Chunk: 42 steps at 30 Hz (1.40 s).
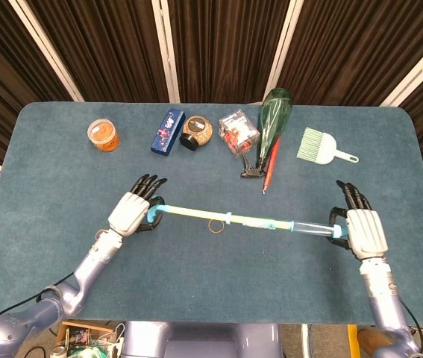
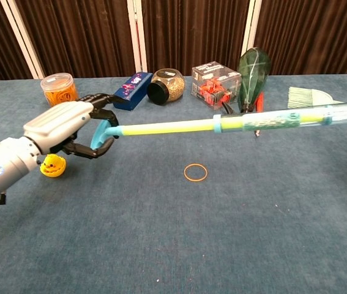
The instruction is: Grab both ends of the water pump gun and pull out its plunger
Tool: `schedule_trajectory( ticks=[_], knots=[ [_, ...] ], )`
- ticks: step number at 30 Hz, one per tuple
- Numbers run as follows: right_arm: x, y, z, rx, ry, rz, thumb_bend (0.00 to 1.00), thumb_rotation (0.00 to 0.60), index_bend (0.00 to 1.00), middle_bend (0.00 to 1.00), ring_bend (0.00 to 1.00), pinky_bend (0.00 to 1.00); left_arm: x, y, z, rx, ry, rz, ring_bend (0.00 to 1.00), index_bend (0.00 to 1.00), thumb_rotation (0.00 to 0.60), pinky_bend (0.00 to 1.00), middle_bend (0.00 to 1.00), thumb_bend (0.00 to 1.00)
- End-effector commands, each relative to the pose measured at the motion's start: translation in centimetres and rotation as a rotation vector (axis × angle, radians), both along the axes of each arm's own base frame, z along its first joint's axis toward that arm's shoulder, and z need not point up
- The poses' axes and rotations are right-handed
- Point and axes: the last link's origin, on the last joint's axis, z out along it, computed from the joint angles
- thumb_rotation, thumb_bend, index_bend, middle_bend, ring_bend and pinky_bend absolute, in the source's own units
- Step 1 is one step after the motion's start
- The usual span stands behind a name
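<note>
The water pump gun [image 1: 271,224] [image 2: 283,118] hangs level above the blue table, held at both ends. Its clear barrel lies on the right and its yellow plunger rod [image 1: 192,214] [image 2: 161,128] sticks out to the left, ending in a blue handle. My left hand [image 1: 131,212] [image 2: 63,128] grips that handle. My right hand [image 1: 365,232] holds the barrel's far end; the chest view cuts this hand off at its right edge.
A rubber band [image 1: 215,224] [image 2: 196,172] lies under the rod. A small yellow duck [image 2: 52,165] sits by my left hand. Along the back stand an orange tub [image 1: 103,135], blue box [image 1: 168,132], jar [image 1: 197,132], clear box [image 1: 239,132], green bottle [image 1: 274,119] and brush [image 1: 319,146].
</note>
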Motion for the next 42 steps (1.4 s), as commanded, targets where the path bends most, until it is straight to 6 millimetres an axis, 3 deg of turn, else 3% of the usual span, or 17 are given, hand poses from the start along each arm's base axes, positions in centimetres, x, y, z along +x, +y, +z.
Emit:
schedule_trajectory(
  ticks=[1,16,39,42],
  knots=[
    [-0.5,0.0,0.4,-0.005,0.000,-0.016,0.51,0.600,1.00,0.09,0.00,0.14,-0.5,-0.3,0.7,0.006,0.004,-0.006,0.00,0.74,0.600,0.02,0.07,0.63],
    [-1.3,-0.2,1.1,-0.020,-0.004,-0.035,0.51,0.600,1.00,0.09,0.00,0.14,-2.3,-0.6,2.8,0.035,0.030,0.014,0.00,0.73,0.600,0.02,0.07,0.63],
    [-2.7,0.2,0.8,-0.003,-0.013,-0.063,0.51,0.600,1.00,0.09,0.00,0.14,-4.8,-1.3,4.0,0.043,0.067,0.057,0.00,0.73,0.600,0.02,0.07,0.62],
    [-2.8,0.3,0.5,0.006,-0.015,-0.064,0.51,0.600,1.00,0.09,0.00,0.14,-4.8,-1.3,4.0,0.041,0.067,0.055,0.00,0.72,0.600,0.02,0.07,0.58]
  ],
)
